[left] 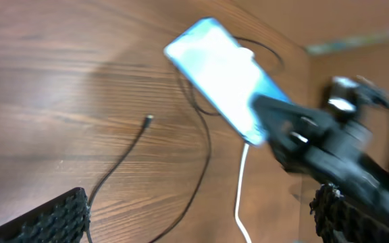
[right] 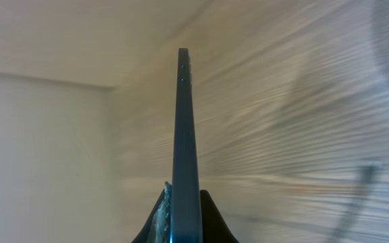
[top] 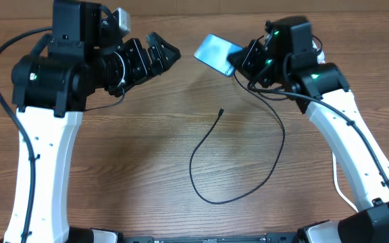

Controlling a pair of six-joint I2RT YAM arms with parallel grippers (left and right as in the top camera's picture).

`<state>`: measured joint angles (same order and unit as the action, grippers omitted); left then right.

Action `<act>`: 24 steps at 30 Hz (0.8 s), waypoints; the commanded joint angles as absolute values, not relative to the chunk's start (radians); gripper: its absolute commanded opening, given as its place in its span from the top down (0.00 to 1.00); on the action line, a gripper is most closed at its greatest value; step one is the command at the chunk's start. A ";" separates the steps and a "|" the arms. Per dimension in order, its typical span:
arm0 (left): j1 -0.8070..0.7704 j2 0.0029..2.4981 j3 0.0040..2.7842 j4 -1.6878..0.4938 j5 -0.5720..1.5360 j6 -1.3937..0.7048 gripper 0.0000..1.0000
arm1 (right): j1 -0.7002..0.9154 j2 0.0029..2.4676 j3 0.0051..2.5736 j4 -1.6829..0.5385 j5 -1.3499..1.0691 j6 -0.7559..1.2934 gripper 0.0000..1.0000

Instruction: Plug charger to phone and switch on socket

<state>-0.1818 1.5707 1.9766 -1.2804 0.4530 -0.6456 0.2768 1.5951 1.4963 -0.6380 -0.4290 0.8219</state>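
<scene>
The phone [top: 215, 52], its shiny blue back showing, is off the table at the back centre, tilted, with my right gripper [top: 238, 64] shut on its right end. The right wrist view shows the phone [right: 186, 128] edge-on between the closed fingers of the right gripper [right: 184, 219]. The charger's thin black cable [top: 211, 200] lies looped on the table, its connector tip [top: 221, 111] free below the phone. My left gripper [top: 164, 50] hangs open just left of the phone, holding nothing. In its wrist view the phone [left: 218, 74] and the connector tip [left: 148, 120] lie ahead. The socket is out of view.
A thin white cord [left: 240, 196] runs across the wood under the phone. Another stretch of white cord [top: 336, 181] lies beside the right arm. The cable loop takes up the table's middle [top: 134, 155].
</scene>
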 commanded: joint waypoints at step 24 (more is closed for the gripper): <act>-0.213 1.794 1.966 -0.994 0.704 -1.475 0.12 | 0.265 1.551 1.539 -0.528 -0.859 1.839 0.96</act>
